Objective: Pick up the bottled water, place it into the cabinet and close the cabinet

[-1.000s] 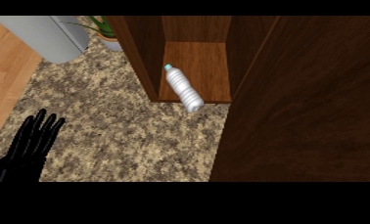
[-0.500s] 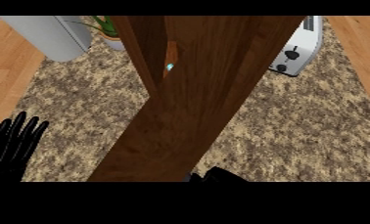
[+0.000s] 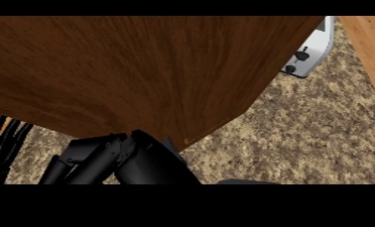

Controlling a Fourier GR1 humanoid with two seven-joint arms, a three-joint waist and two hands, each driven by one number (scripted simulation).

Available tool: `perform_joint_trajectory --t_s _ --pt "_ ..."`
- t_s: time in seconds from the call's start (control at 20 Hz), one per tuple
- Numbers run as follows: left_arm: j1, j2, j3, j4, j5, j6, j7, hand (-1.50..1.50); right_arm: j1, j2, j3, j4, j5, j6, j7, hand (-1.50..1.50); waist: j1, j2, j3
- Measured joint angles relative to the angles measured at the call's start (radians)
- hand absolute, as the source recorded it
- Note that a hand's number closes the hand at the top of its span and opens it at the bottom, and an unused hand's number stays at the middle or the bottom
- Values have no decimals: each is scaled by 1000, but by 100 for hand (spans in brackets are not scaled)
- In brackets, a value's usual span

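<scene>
The brown wooden cabinet door (image 3: 147,72) fills most of the head view, swung across the cabinet's opening. It hides the bottled water and the cabinet's inside. My right hand (image 3: 117,161) comes up at the lower middle, just under the door's lower edge, fingers bent and touching the wood, holding nothing. Only the straight fingertips of my left hand (image 3: 11,141) show at the far left edge, resting and holding nothing.
A white toaster (image 3: 311,52) stands at the upper right on the speckled stone counter (image 3: 293,137), partly behind the door. A strip of wooden floor (image 3: 362,37) shows at the top right corner.
The door has swung further left and now covers the cabinet opening and the bottle. My right hand has risen into view under the door. The left hand has slid toward the left edge.
</scene>
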Motion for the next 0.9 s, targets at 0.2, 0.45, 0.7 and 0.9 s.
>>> perform_joint_trajectory --t_s 0.2,0.45,0.7,0.9 --pt "28 7 27 -52 6 12 23 -150 -117 7 -52 149 -137 23 -75 150 1 6 1" --pt "56 21 68 -82 22 0 39 -150 -165 10 -88 259 -294 237 -79 150 -3 10 2" --pt "97 9 110 -113 18 0 56 -150 -165 8 -156 383 -379 411 -108 150 -19 7 3" --pt "95 -4 141 -135 25 14 101 -150 -143 -4 -218 473 -371 510 -158 150 -32 6 3"
